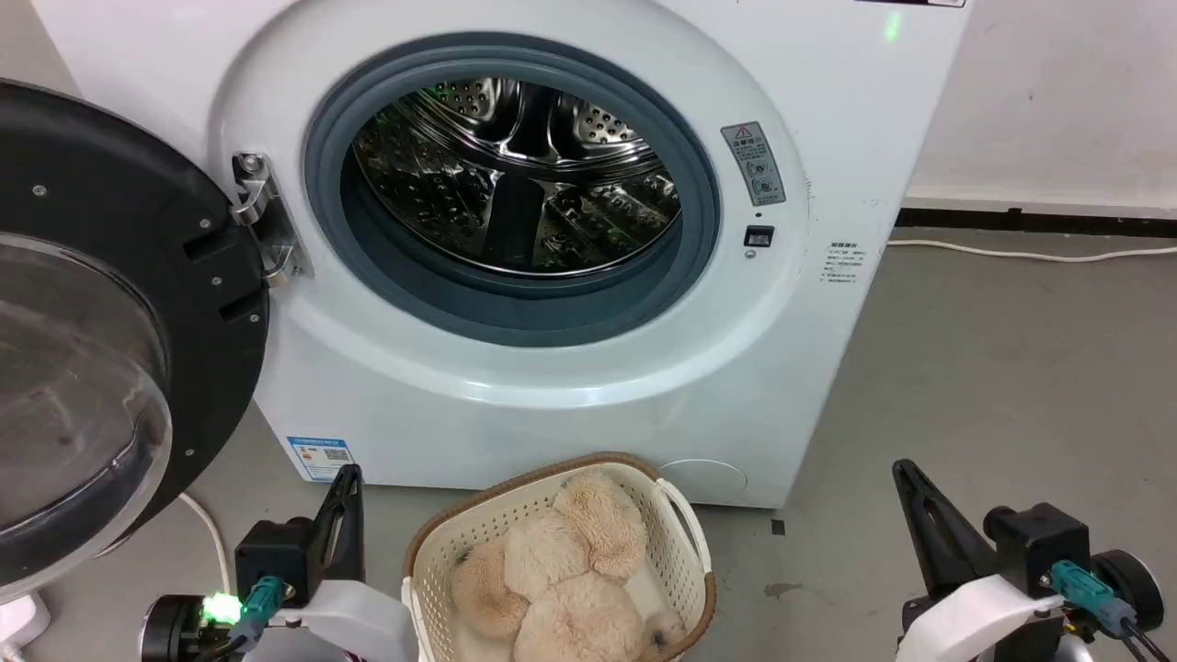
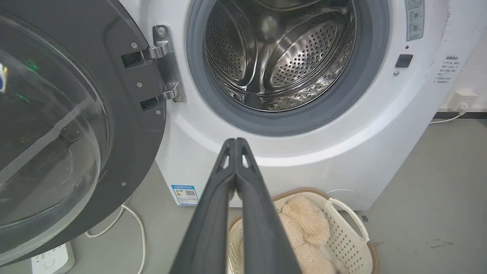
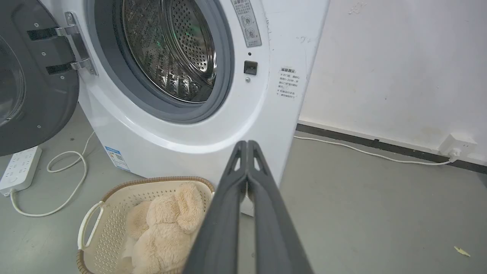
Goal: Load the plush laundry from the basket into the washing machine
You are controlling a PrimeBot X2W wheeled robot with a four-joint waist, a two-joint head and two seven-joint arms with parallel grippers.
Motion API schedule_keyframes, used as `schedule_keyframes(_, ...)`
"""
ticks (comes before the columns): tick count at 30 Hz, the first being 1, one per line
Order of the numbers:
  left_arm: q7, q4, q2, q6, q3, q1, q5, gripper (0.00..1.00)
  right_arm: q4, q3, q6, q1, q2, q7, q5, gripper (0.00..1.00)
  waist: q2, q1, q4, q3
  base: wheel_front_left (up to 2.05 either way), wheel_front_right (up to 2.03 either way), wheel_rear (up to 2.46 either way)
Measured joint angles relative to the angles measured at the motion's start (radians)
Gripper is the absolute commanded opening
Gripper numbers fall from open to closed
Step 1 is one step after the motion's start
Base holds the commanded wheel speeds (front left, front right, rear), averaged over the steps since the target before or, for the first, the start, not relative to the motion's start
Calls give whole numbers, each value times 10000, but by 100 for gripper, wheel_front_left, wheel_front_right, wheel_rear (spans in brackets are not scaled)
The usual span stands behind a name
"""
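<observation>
Your washer [image 1: 570, 395] stands with its door [image 1: 138, 184] swung wide, and the drum [image 1: 515, 184] looks empty, though reflections blur it. The basket [image 1: 676, 542] sits just before it, the plush [image 1: 561, 570] lying inside. Your left gripper [image 2: 236, 142] and right gripper [image 3: 247, 144] have their fingers pressed together on nothing. No loading is done yet: the grasp, lift and drop all remain.

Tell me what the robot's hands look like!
The left gripper and right gripper each have two long, dark grey fingers that taper to a tip, with small slots near the ends. Behind them sit black blocks, white curved shells and teal cable plugs. A green light glows by the left one.
</observation>
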Motion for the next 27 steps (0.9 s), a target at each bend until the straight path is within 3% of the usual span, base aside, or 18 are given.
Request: schedule_keyframes(27,0,0,0,0,0,0,0,0,0,-2,0,0,0,0,0,0,0,0,0,0,0,0,0)
